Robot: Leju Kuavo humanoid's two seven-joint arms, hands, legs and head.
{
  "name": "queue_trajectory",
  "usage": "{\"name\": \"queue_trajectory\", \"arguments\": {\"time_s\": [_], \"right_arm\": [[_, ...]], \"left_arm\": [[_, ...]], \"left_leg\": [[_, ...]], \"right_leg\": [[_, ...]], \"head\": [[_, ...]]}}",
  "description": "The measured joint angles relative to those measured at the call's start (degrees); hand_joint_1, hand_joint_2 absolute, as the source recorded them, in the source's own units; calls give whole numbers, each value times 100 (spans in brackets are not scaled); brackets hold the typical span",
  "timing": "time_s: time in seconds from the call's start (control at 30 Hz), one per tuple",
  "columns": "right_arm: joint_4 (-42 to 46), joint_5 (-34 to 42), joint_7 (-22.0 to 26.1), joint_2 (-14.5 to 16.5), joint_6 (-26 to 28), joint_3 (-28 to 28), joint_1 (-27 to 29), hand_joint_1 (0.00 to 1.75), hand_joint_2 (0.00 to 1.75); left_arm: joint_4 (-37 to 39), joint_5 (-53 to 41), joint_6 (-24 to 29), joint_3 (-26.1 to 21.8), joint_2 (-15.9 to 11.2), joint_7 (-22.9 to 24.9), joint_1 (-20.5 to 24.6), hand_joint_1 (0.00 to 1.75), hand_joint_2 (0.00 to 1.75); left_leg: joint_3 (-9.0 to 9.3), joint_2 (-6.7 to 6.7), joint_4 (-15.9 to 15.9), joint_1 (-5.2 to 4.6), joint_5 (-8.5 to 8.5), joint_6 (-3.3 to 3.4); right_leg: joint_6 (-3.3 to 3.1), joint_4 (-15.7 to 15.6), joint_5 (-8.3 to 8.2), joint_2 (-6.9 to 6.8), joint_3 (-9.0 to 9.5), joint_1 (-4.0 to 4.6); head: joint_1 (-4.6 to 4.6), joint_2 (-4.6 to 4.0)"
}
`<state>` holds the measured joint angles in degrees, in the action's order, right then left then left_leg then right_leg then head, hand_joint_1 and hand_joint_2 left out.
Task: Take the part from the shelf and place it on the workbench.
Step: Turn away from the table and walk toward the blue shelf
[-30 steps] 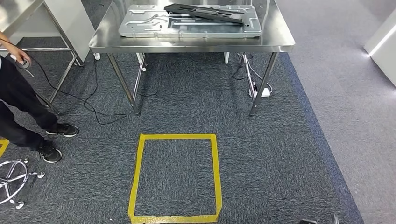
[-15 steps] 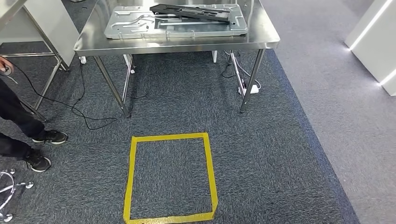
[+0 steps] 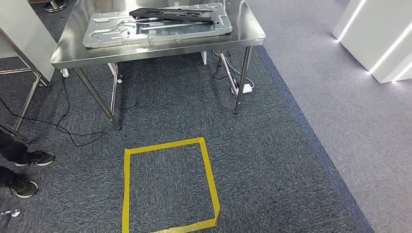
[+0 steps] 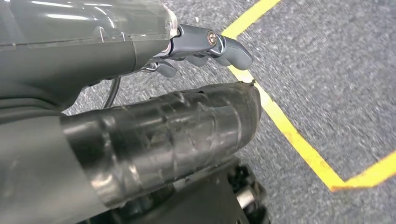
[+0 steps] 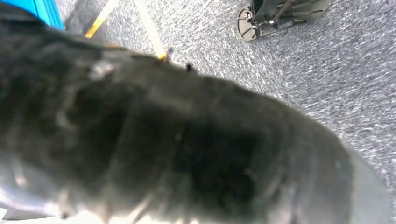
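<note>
A long black part lies across a silver pressed-metal panel on the steel workbench at the top of the head view. My left hand hangs over the carpet, its thick taped thumb apart from the darker fingers, with nothing between them. In the right wrist view my right hand is a dark blur close to the lens, and its fingers cannot be made out.
A yellow tape square marks the dark carpet in front of the bench. A person's shoes stand at the left edge, beside cables. A power strip lies under the bench. White lit walls rise at the right.
The whole picture has shifted left and tilted, so the camera has turned to the right. The person has slid almost out at the left edge. The black part stays on the panel.
</note>
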<state>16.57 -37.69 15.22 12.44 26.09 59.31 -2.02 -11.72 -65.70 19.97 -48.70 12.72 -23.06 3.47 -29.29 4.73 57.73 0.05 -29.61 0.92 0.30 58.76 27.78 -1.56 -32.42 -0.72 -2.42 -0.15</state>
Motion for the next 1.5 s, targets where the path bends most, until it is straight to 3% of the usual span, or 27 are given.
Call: {"name": "queue_trajectory", "arguments": {"time_s": [0.07, 0.17, 0.2, 0.23, 0.3, 0.33, 0.37, 0.43, 0.5, 0.57, 0.67, 0.7, 0.73, 0.77, 0.87, 0.93, 1.0, 1.03, 1.1, 1.17, 1.23, 1.27, 1.3, 1.37, 1.4, 1.47, 1.5], "right_arm": [[-23, -98, 24, -3, -48, -50, -5, 0, 0], [-53, -185, 37, -15, -119, -141, -24, 0, 0], [-62, -197, 30, -19, -140, -159, -28, 0, 0], [-73, -212, 14, -21, -164, -173, -29, 0, 0], [-98, -242, -30, -22, -200, -206, -29, 0, 0], [-115, -257, -51, -19, -209, -226, -32, 0, 0], [-129, -272, -66, -16, -212, -244, -38, 0, 0], [-152, -307, -91, -11, -233, -272, -43, 0, 0], [-173, -336, -120, -12, -278, -291, -34, 0, 0], [-190, -349, -144, -13, -330, -304, -31, 0, 0], [-203, -380, -178, -13, -452, -334, -43, 0, 0], [-207, -394, -186, -13, -488, -349, -44, 0, 0], [-209, -405, -190, -14, -515, -362, -40, 0, 0], [-210, -415, -191, -15, -535, -370, -36, 0, 0], [-214, -436, -192, -22, -589, -390, -34, 0, 0], [-215, -444, -186, -23, -629, -403, -43, 0, 0], [-218, -447, -184, -25, -667, -409, -35, 0, 0], [-220, -447, -187, -26, -686, -411, -27, 0, 0], [-221, -448, -200, -30, -713, -412, -28, 0, 0], [-221, -449, -224, -33, -722, -413, -36, 0, 0], [-222, -449, -261, -34, -726, -414, -34, 0, 0], [-223, -449, -282, -34, -730, -414, -29, 0, 0], [-225, -449, -301, -34, -733, -414, -26, 0, 0], [-230, -449, -329, -31, -742, -414, -25, 0, 0], [-232, -449, -339, -30, -745, -414, -30, 0, 0], [-237, -450, -354, -27, -753, -414, -32, 0, 0], [-239, -450, -363, -27, -755, -414, -25, 0, 0]], "left_arm": [[0, 0, -5, -1, 0, -25, 2, 0, 0], [0, 1, -13, -4, 0, -37, -16, 0, 0], [0, 2, -16, -5, 0, -37, -23, 0, 0], [0, 4, -20, -6, 0, -37, -29, 0, 0], [0, 5, -26, -8, -1, -37, -30, 0, 0], [0, 5, -27, -10, -3, -36, -31, 0, 0], [0, 4, -28, -14, -5, -36, -31, 0, 0], [0, 4, -33, -22, -8, -31, -28, 0, 0], [0, 3, -43, -24, -8, -25, -20, 0, 0], [0, -1, -54, -24, -5, -22, -19, 0, 0], [0, -6, -63, -24, 2, -20, -37, 0, 0], [0, -7, -65, -25, 1, -20, -44, 0, 0], [0, -7, -67, -25, 1, -20, -46, 0, 0], [0, -7, -71, -25, 0, -21, -45, 0, 0], [0, -8, -78, -26, 0, -25, -34, 0, 0], [0, -15, -76, -26, -2, -31, -27, 0, 0], [0, -30, -76, -26, -4, -36, -12, 0, 0], [0, -37, -76, -26, -4, -38, -3, 0, 0], [0, -46, -75, -26, -4, -43, 0, 0, 0], [0, -46, -74, -29, -4, -46, -15, 0, 0], [0, -47, -73, -32, -4, -45, -37, 0, 0], [0, -47, -72, -33, -5, -44, -44, 0, 0], [0, -47, -69, -34, -5, -44, -47, 0, 0], [0, -48, -65, -36, -10, -43, -46, 0, 0], [0, -48, -63, -38, -12, -42, -45, 0, 0], [0, -48, -61, -41, -16, -38, -42, 0, 0], [0, -47, -61, -42, -16, -37, -38, 0, 0]], "left_leg": [[-108, -147, 272, 30, -219, -56], [-580, -386, 1311, 47, -760, -84], [-694, -409, 1551, 48, -813, -81], [-715, -424, 1586, 48, -746, -72], [-455, -502, 1021, 48, -343, -30], [-276, -625, 624, 46, -162, 1], [-140, -737, 306, 44, -45, 24], [-50, -860, 51, 27, -9, 54], [-29, -756, -2, 25, 29, 100], [0, -630, -75, 43, 88, 177], [-6, -410, -106, 30, 111, 232], [-9, -337, -104, 23, 106, 235], [-9, -264, -101, 19, 99, 234], [-6, -199, -96, 20, 89, 225], [11, -41, -38, 15, 20, 147], [15, 31, -3, -5, -29, 73], [45, 101, -6, -2, -47, 14], [55, 87, 16, 14, -77, -17], [-54, -109, 298, 44, -291, -67], [-380, -347, 997, 56, -664, -85], [-682, -414, 1598, 56, -831, -79], [-714, -426, 1623, 56, -751, -66], [-640, -444, 1425, 56, -569, -46], [-332, -633, 677, 54, -148, 8], [-208, -751, 365, 55, -25, 27], [-122, -891, 105, 39, 26, 53], [-112, -846, 77, 33, 36, 69]], "right_leg": [[-78, -30, -36, 77, -7, -10], [-138, -27, -64, 215, -49, 9], [-143, -21, -67, 273, -60, 19], [-145, -12, -69, 335, -65, 27], [-142, 2, -70, 464, -59, 35], [-133, 10, -72, 522, -59, 41], [-114, 20, -78, 582, -70, 42], [-49, 26, -103, 683, -106, 29], [22, 25, -123, 749, -134, 8], [64, 219, 18, 579, -231, 18], [114, 1195, 553, 262, -694, 11], [135, 1483, 655, 233, -828, -5], [156, 1590, 646, 213, -869, -26], [175, 1483, 535, 188, -799, -47], [187, 417, 56, -55, -216, -69], [127, 68, -4, -162, -44, -38], [50, 59, -2, -73, -58, -11], [18, 44, -13, -27, -60, -9], [-55, 18, -40, 66, -61, -20], [-103, 14, -51, 163, -71, -12], [-119, 16, -52, 289, -71, 11], [-120, 17, -52, 362, -64, 19], [-119, 19, -52, 437, -54, 24], [-109, 29, -52, 577, -43, 28], [-91, 40, -56, 644, -53, 29], [-25, 46, -76, 755, -94, 13], [16, 35, -95, 813, -113, 2]], "head": [[-1, 0], [2, 0], [2, 0], [2, 0], [1, 0], [0, 0], [1, 0], [0, 0], [-2, 0], [-7, 0], [-14, 0], [-13, 0], [-12, 0], [-13, 0], [-14, 0], [-9, 0], [-4, 0], [-4, 0], [-4, 0], [-3, 0], [-3, 0], [-3, 0], [-3, 0], [-4, 0], [-4, 0], [-4, 0], [-4, 0]]}}
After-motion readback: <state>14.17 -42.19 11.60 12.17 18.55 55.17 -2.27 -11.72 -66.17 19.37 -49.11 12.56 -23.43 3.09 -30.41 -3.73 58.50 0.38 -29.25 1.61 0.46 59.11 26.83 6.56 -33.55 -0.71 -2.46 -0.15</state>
